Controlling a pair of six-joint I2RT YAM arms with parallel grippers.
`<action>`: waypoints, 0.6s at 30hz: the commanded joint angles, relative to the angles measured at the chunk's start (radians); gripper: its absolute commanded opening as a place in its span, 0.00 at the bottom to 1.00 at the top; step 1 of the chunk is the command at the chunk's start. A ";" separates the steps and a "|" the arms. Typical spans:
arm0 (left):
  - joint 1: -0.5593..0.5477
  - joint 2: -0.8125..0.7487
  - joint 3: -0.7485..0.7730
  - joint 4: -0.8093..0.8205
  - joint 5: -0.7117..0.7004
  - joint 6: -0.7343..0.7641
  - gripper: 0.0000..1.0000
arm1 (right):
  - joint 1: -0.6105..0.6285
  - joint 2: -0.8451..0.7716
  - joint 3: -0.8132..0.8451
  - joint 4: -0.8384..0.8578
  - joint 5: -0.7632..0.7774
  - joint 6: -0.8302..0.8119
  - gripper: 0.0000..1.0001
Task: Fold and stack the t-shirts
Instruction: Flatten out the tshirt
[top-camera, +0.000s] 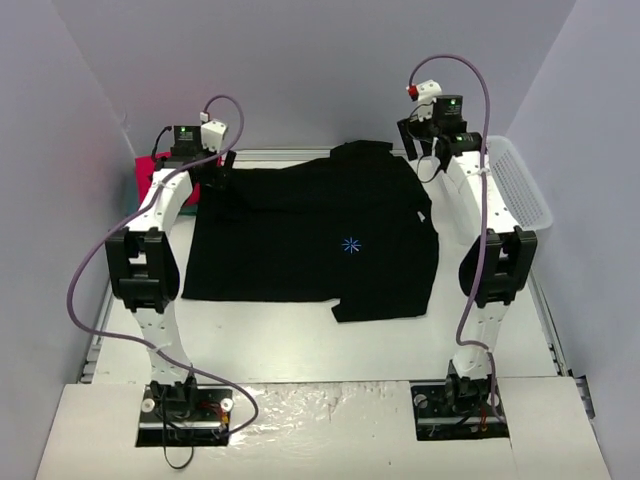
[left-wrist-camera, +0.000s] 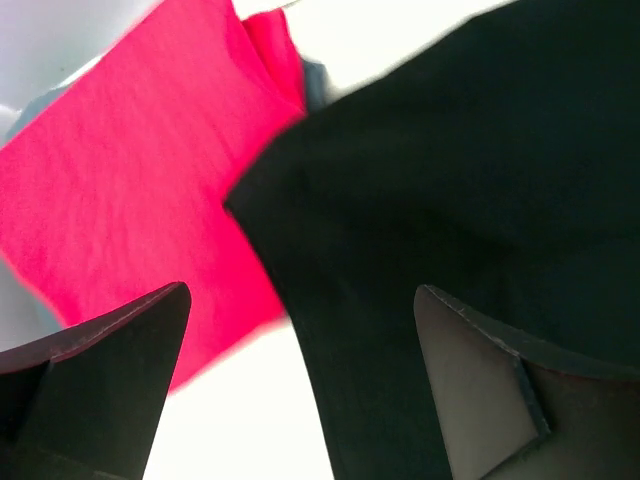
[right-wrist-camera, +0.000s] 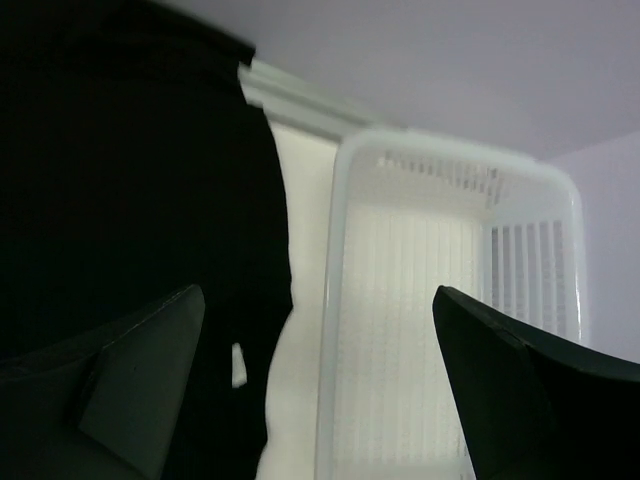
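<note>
The large black t-shirt (top-camera: 320, 235) lies spread flat on the white table, with a small blue mark at its middle. It also fills the right of the left wrist view (left-wrist-camera: 450, 190) and the left of the right wrist view (right-wrist-camera: 130, 200). The red-pink t-shirt (top-camera: 145, 180) lies at the far left, mostly hidden behind the left arm; it shows plainly in the left wrist view (left-wrist-camera: 140, 190). My left gripper (top-camera: 213, 178) is open above the black shirt's far left corner. My right gripper (top-camera: 420, 150) is open above its far right corner. The teal-blue shirt is barely visible.
A white plastic mesh basket (top-camera: 520, 185) stands along the right edge of the table; it shows in the right wrist view (right-wrist-camera: 440, 300). Purple-grey walls close in the back and sides.
</note>
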 joint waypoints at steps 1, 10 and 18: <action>-0.033 -0.273 -0.110 0.067 -0.058 0.055 0.94 | -0.018 -0.195 -0.141 0.035 0.025 -0.009 0.95; -0.039 -0.686 -0.511 0.027 -0.065 0.106 0.94 | -0.017 -0.533 -0.613 -0.022 -0.153 -0.005 0.93; -0.042 -0.858 -0.650 -0.134 0.057 0.158 0.94 | -0.015 -0.560 -0.818 -0.060 -0.283 -0.037 0.23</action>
